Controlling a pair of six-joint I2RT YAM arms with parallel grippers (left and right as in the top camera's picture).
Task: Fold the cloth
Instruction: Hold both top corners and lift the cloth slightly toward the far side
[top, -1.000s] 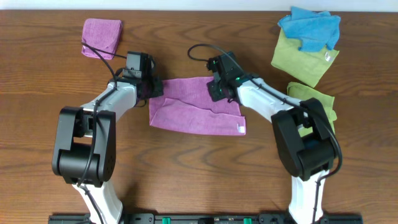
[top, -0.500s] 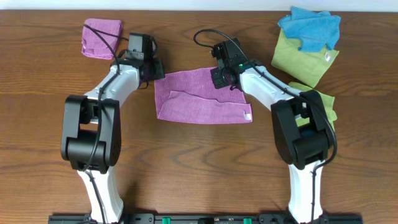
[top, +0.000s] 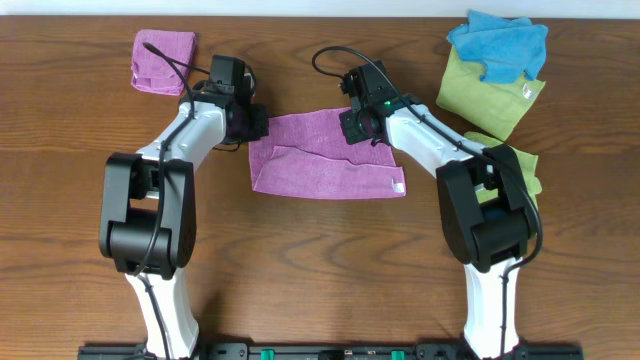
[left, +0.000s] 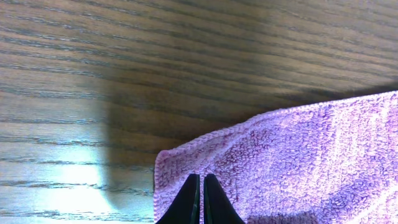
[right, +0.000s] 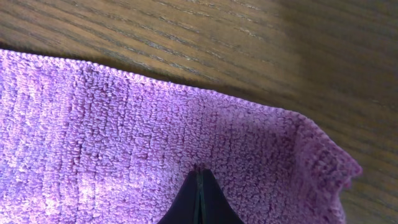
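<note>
Purple-magenta cloth (top: 320, 175), seemingly white tag (top: 398, 186), on brown wood-grained table (top: 300, 260).

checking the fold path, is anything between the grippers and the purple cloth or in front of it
Nothing visible. The left gripper and right gripper are each shut on a far corner of the cloth; the folded purple pad and green cloths lie off to the sides, apart from it.

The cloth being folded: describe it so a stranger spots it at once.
On the wooden table, look at the middle, between the two arms. The cloth lies there partly folded, purple-magenta, white tag at one corner. Unlike the folded purple pad and green cloths, the left gripper and right gripper pinch its far edge.
</note>
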